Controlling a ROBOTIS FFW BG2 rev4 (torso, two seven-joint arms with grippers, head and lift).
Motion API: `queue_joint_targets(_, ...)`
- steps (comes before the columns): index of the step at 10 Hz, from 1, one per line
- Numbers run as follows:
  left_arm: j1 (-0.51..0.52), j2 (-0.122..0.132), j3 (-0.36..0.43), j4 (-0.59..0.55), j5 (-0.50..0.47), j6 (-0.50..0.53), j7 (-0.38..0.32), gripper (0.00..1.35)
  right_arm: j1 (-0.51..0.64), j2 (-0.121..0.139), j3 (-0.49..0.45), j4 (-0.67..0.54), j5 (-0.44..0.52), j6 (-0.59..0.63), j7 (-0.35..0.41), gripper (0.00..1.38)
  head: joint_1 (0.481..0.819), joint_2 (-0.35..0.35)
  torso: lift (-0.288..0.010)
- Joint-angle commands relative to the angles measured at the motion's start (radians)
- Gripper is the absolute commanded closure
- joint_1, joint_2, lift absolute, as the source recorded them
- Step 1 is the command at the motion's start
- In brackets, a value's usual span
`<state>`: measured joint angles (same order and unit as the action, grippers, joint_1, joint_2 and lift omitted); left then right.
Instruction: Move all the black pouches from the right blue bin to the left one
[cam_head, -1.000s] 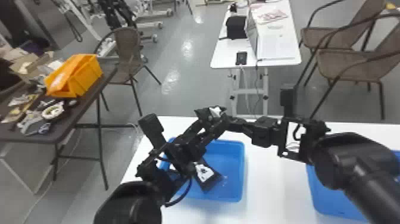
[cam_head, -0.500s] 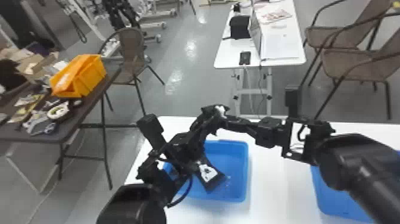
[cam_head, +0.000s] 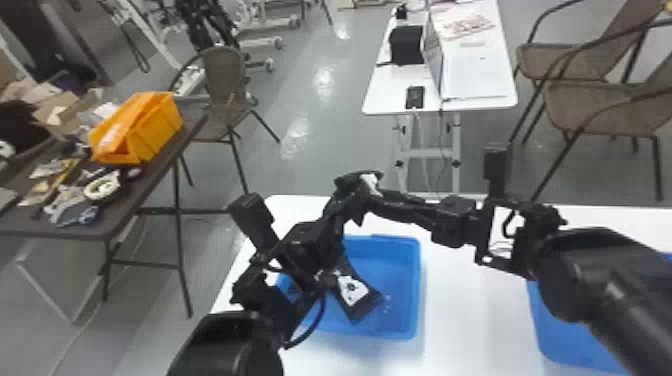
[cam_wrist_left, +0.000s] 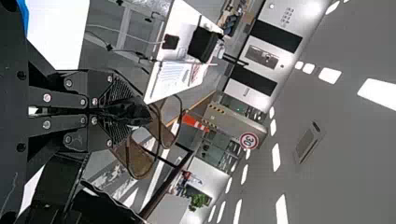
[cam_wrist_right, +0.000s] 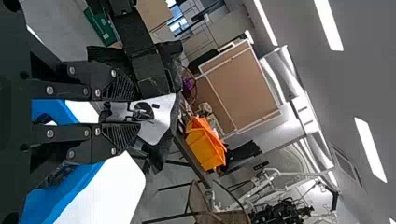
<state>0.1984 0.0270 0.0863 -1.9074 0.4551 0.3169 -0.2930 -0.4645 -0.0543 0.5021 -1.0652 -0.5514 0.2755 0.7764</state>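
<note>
The left gripper (cam_wrist_left: 128, 112) clenched a black pouch (cam_wrist_right: 161, 120); the right gripper (cam_wrist_right: 138, 112), its fingers parted around it, likely needed to ease straight back rightward.

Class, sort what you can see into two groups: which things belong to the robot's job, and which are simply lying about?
Part of the job:
- left bin
- right bin
- pouch in the left bin
- raised pouch
- left gripper
- right gripper

Lying about:
- orange bin
- chair
- speed sign
- plant
</note>
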Motion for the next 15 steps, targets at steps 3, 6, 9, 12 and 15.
queue_joint_targets(3,0.038,-0.022,0.069,0.033,-0.204,-0.090,0.015,1.22,0.104,0.004,-0.201,-0.091,0.206,-0.053,-0.014,0.14,0.695,0.295,0.000)
queue_joint_targets(6,0.093,-0.030,0.112,0.162,-0.346,-0.248,0.055,1.22,0.305,0.005,-0.445,-0.280,0.292,-0.045,-0.105,0.30,0.695,0.250,0.000)
queue_joint_targets(9,0.093,-0.030,0.078,0.238,-0.349,-0.257,0.055,1.22,0.346,0.004,-0.505,-0.306,0.294,-0.033,-0.105,0.30,0.695,0.196,0.000)
queue_joint_targets(12,0.098,-0.029,0.076,0.235,-0.285,-0.318,0.055,0.07,0.356,0.004,-0.528,-0.308,0.343,-0.033,-0.109,0.30,0.695,0.170,0.000)
queue_joint_targets(15,0.101,-0.030,0.046,0.214,-0.171,-0.372,0.055,0.23,0.440,0.004,-0.614,-0.409,0.433,-0.002,-0.143,0.30,0.695,0.135,0.000)
